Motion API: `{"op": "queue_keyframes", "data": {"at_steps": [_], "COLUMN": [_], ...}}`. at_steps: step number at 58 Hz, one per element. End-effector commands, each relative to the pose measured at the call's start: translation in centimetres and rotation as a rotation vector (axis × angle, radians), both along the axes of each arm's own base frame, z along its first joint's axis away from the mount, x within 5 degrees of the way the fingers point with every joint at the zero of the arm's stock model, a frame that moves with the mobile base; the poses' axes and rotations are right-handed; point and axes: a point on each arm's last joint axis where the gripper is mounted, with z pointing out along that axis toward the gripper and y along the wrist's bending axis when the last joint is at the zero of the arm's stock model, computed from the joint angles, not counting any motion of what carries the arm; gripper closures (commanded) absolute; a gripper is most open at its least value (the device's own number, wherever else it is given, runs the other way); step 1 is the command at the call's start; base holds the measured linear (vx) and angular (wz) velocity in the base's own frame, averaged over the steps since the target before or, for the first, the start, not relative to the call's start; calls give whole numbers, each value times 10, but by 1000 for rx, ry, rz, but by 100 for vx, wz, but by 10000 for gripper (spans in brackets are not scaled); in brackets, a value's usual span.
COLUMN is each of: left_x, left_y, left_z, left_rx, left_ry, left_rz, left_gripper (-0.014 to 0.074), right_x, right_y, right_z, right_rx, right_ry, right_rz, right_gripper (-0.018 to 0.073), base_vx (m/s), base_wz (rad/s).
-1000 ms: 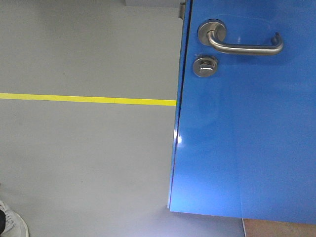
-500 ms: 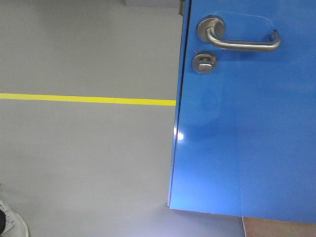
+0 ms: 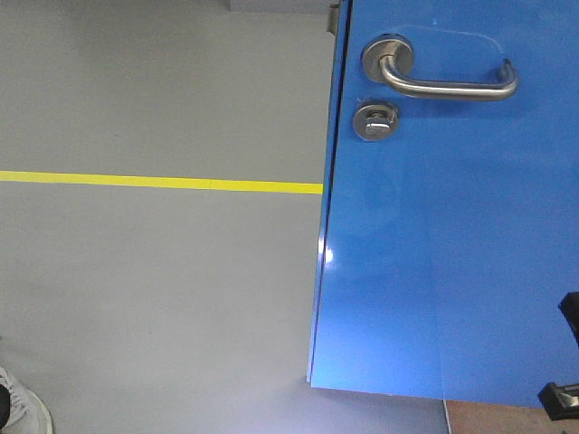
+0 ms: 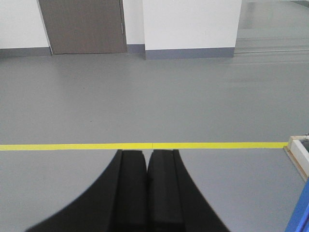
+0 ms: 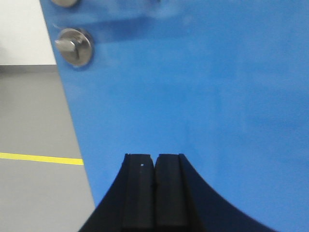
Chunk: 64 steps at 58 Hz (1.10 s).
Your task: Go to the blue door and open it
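The right gripper (image 5: 154, 193), its two flat matte-black fingers pressed together with nothing between them, points at the blue door (image 5: 203, 96), whose glossy, smooth panel fills the right wrist view directly ahead of the fingertips and carries soft reflections. Above and to the left of that gripper, near the door's free edge, sits the round brushed-metal thumb-turn lock (image 5: 74, 46), its small bar turned sideways. In the front view the same lock (image 3: 374, 120) lies just below the silver lever handle (image 3: 443, 80), a rounded tube that springs from a circular rosette and runs horizontally to a short bent tip; the door's thin dark edge (image 3: 327, 217) runs down its left side, and a black part of an arm shows at the lower right corner of that view. The left gripper (image 4: 147, 193), fingers likewise closed pad to pad and empty, faces an open stretch of smooth grey floor (image 4: 145, 96), with a yellow tape line (image 4: 145, 145) crossing straight just beyond its tips and only a sliver of blue at its far lower right. A white shoe (image 3: 23, 407) shows at the front view's bottom left corner.
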Motion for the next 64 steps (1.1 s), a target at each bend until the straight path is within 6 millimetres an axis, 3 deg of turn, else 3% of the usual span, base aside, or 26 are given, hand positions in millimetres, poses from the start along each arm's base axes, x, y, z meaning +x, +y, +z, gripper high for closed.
{"op": "queue_keyframes", "data": {"at_steps": [1,8,19,64], "left_x": [-1,-1,-1,-1], "left_y": [-1,-1,-1,-1], "left_z": [17,17,17,17], "left_rx": [-9,-9,-9,-9], "left_ry": [-123,-123,-123,-123], "left_rz": [-11,-11,-11,-11], "left_gripper": [524,524,524,524], "right_x": [-1,-2,-2,-2], "right_y": [-3,-6,-10,-10], "right_z": [6,-8,-7,-7], "right_rx": [-22,-123,-113,-114], "right_ry": [-108,-77,-91,-87], "right_rz": [-31,-57,-127,-125], "right_gripper": [547,547,547,547], "base_vx": [0,0,0,0], "base_wz": [0,0,0,0]}}
